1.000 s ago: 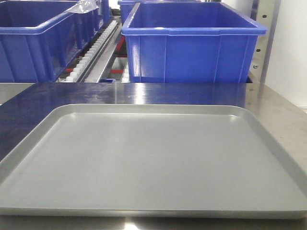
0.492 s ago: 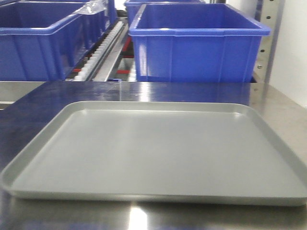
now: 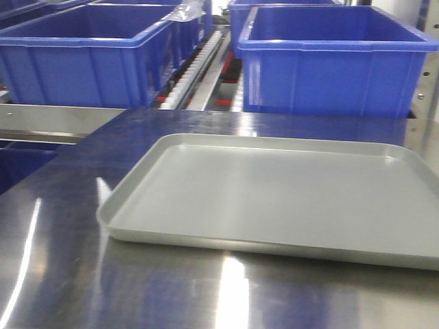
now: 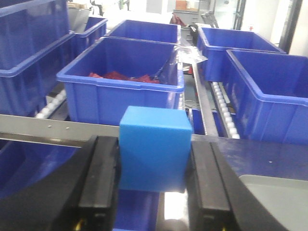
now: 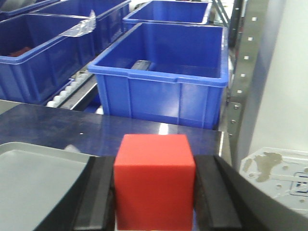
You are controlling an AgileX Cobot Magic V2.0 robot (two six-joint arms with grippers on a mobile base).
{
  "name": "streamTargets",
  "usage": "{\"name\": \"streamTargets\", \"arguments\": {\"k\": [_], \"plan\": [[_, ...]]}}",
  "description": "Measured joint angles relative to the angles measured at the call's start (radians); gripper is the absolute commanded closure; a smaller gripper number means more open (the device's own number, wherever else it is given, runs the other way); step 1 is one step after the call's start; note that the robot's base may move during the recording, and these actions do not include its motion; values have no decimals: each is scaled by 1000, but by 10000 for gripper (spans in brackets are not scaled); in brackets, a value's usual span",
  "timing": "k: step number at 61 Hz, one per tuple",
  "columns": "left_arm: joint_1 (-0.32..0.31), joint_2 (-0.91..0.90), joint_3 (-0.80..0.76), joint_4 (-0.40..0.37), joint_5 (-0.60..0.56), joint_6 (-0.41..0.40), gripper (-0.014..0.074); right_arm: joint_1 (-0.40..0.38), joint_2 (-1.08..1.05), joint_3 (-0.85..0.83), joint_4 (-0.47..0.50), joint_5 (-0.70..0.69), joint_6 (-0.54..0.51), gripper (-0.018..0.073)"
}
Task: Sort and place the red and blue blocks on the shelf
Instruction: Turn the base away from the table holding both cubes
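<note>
- The front view has swung round. The grey tray (image 3: pixel 206 241) sat dead centre a second ago and now lies off to the right, with more steel tabletop (image 3: pixel 62 274) showing to its left. My guess is the base is sliding along the shelf (image 3: pixel 48 118) to line up a drop.
- The tray is bare, just as it was, so picking looks done and only placing is left.
- The left gripper (image 4: pixel 153 163) is clamped on the blue block (image 4: pixel 154 147), a pad pressed to each side. It holds the cube left of the tray, facing the left-hand blue bin (image 4: pixel 120 96).
- The right gripper (image 5: pixel 155 192) has the red block (image 5: pixel 155 175) squeezed the same way, out past the tray's right edge. The right-hand blue bin (image 5: pixel 163 96) is dead ahead.
- There is a red heap (image 4: pixel 120 76) inside the left-hand bin, and I can't make out what it is.
- Neither arm shows in the front view, and the frame cuts off the bottom of the red cube.
</note>
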Motion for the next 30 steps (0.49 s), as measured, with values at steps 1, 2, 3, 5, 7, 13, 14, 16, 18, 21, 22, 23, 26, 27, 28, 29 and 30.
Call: {"name": "streamTargets", "arguments": {"k": [1,2,3,5,7,13,14,16,18,21,22,23,26,27,28,29,30], "plan": [[0,0,0,0,0,0,474,0,0,0,0,0,0,482],[0,0,0,0,0,0,474,0,0,0,0,0,0,482],[0,0,0,0,0,0,474,0,0,0,0,0,0,482],[0,0,0,0,0,0,474,0,0,0,0,0,0,482],[0,0,0,0,0,0,474,0,0,0,0,0,0,482],[0,0,0,0,0,0,474,0,0,0,0,0,0,482],[0,0,0,0,0,0,474,0,0,0,0,0,0,482],[0,0,0,0,0,0,474,0,0,0,0,0,0,482],[0,0,0,0,0,0,474,0,0,0,0,0,0,482],[0,0,0,0,0,0,474,0,0,0,0,0,0,482],[0,0,0,0,0,0,474,0,0,0,0,0,0,482],[0,0,0,0,0,0,474,0,0,0,0,0,0,482],[0,0,0,0,0,0,474,0,0,0,0,0,0,482],[0,0,0,0,0,0,474,0,0,0,0,0,0,482],[0,0,0,0,0,0,474,0,0,0,0,0,0,482],[0,0,0,0,0,0,474,0,0,0,0,0,0,482],[0,0,0,0,0,0,474,0,0,0,0,0,0,482]]}}
